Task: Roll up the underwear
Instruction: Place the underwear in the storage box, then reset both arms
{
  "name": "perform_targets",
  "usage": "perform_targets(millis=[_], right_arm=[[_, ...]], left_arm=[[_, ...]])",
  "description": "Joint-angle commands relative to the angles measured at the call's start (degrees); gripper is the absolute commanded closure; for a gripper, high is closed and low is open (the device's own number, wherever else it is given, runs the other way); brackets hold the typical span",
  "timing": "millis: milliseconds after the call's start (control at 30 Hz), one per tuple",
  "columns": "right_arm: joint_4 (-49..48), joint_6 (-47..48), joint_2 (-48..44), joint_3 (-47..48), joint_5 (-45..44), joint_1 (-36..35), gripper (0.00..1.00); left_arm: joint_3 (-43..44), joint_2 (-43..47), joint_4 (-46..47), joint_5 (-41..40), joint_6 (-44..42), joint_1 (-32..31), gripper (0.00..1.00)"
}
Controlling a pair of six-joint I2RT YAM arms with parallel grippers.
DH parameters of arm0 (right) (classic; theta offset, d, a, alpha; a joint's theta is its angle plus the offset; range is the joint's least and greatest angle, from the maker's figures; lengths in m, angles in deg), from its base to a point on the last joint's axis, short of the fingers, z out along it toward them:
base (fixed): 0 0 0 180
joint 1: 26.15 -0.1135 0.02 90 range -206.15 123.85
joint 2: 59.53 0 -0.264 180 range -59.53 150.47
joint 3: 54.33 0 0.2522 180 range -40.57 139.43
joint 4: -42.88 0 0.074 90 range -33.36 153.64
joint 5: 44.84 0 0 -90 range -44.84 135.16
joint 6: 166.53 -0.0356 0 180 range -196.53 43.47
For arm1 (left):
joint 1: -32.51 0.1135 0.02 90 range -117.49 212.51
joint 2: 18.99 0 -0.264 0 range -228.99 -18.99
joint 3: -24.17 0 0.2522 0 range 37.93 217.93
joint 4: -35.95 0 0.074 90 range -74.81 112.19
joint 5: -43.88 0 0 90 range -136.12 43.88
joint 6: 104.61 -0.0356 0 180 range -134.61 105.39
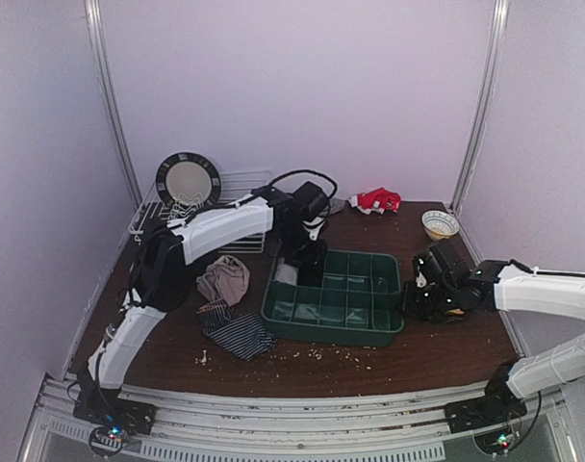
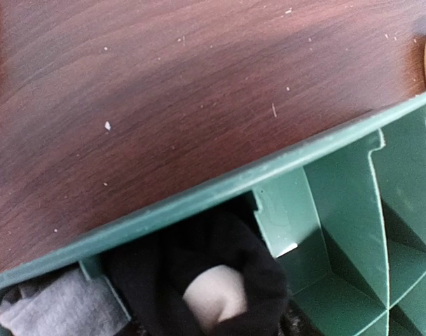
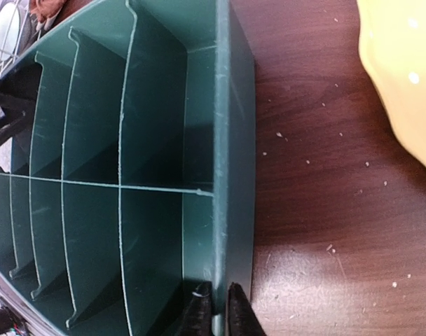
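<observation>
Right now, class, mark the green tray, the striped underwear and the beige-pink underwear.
green tray (image 1: 331, 330), top external view, near wall.
striped underwear (image 1: 239, 333), top external view, middle of the cloth.
beige-pink underwear (image 1: 225, 279), top external view, middle of the bundle.

Non-task items noted on the table
We record a green divided tray at centre, a wire rack holding a plate far left, and a bowl far right.
</observation>
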Motion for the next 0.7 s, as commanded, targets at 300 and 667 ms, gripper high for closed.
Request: perform_targets(millis=[300, 667], right_arm=[[4.73, 1.30, -4.21, 1.71, -0.65, -0.20, 0.64], [6.61, 3.37, -9.97, 3.15, -1.05, -0.20, 0.39]], left_arm=[[-4.00, 7.94, -1.15, -1.75, -2.63, -0.37, 0.02], [-8.91, 16.29, 2.02, -5.46, -3.64, -2.26, 0.02]])
